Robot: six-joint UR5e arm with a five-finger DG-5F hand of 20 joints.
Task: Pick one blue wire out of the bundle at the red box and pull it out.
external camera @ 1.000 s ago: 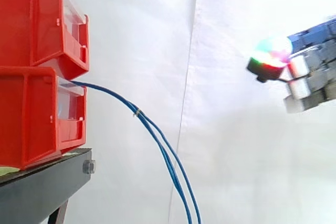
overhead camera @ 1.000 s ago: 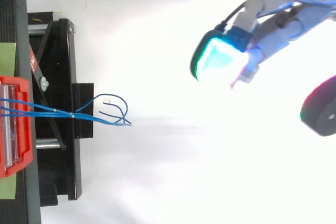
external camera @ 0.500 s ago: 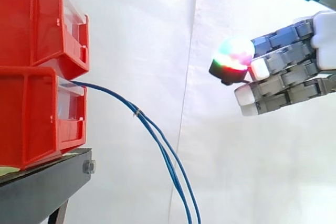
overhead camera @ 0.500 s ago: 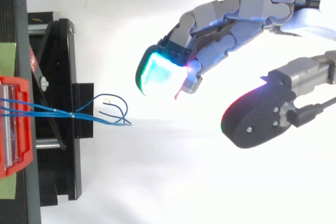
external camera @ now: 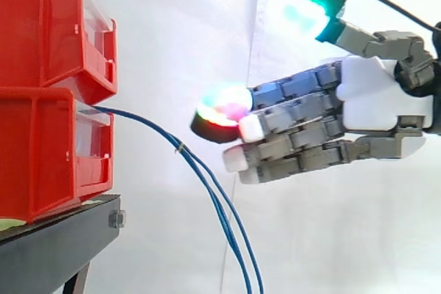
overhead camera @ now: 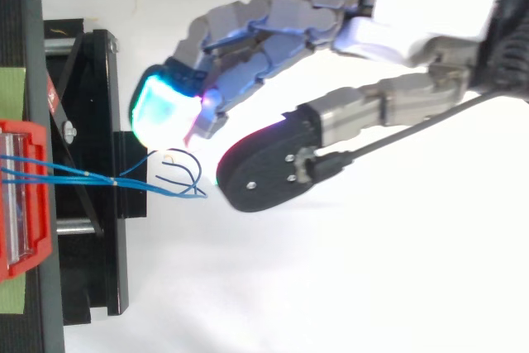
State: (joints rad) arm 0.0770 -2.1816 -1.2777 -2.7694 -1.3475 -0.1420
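We see hand (external camera: 386, 111) spread, fingers curved, thumb apart, holding nothing. Wires (external camera: 178, 148) leave lower bin (external camera: 41, 149), droop past stand (external camera: 55, 246). From above, fingertips (overhead camera: 161, 109) hover just beside wire ends; contact we cannot tell.

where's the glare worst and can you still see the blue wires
Top view: the white ground around the hand is washed out, yet the blue wires are distinct over the black stand. Side view: light falls evenly on the white curtain, two fingertip pads bloom, the wires read clearly.
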